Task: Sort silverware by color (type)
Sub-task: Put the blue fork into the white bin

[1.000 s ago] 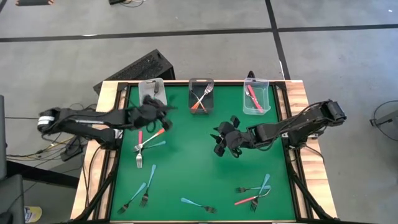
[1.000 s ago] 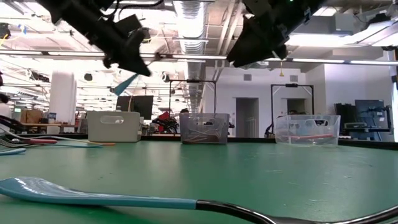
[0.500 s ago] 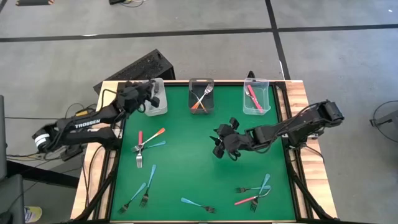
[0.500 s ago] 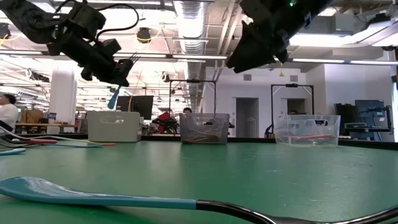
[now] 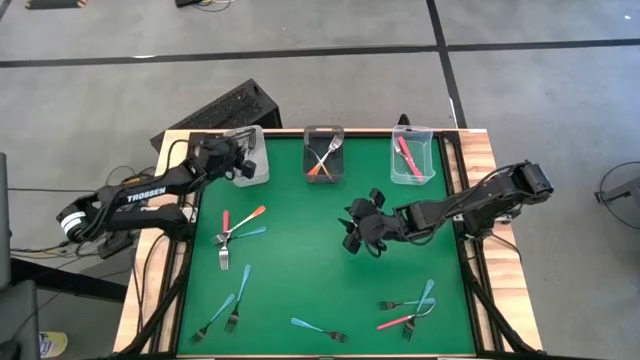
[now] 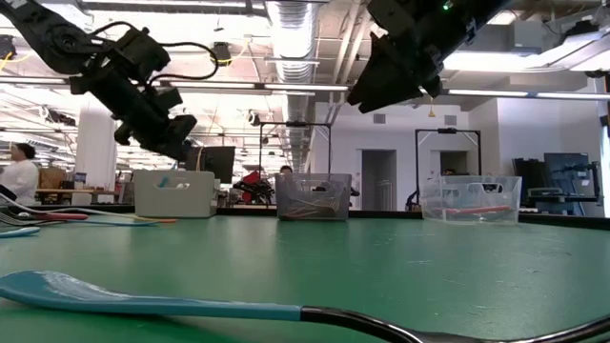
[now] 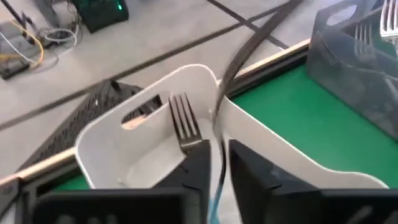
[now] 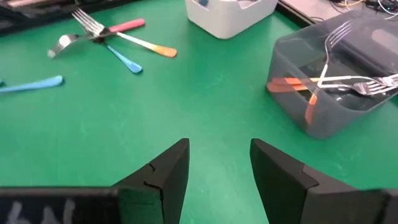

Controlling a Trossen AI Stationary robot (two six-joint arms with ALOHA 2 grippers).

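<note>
My left gripper (image 5: 240,162) hovers over the white bin (image 5: 250,150) at the table's far left, shut on a light blue fork (image 7: 181,121). My right gripper (image 5: 362,232) is open and empty, raised above the middle of the green table. Loose forks lie flat on the mat: a pink, orange and blue cluster (image 5: 238,228), blue ones (image 5: 240,285) (image 5: 318,330) and a mixed cluster (image 5: 410,305). The dark grey bin (image 5: 323,152) holds orange forks and the clear bin (image 5: 412,155) holds pink-red ones. My left gripper pinches the fork between its two fingers, which come from above and slant toward the far edge. A strip of the light blue handle (image 7: 214,206) shows in the narrow gap. The silver tines (image 7: 180,115) stick up and away from the fingers. The fork is lifted clear.
The three bins stand in a row along the far edge. Wooden rails (image 5: 180,230) border the mat on the left and right. A blue fork (image 6: 143,297) lies close to the low camera. Bare mat (image 5: 320,270) lies between the fork clusters. A person stands far off in the room (image 6: 19,176).
My left gripper has carried the light blue fork from above the left fork cluster toward the far left corner, then lowered it over the white bin. The handle hung below the fingers on the way.
</note>
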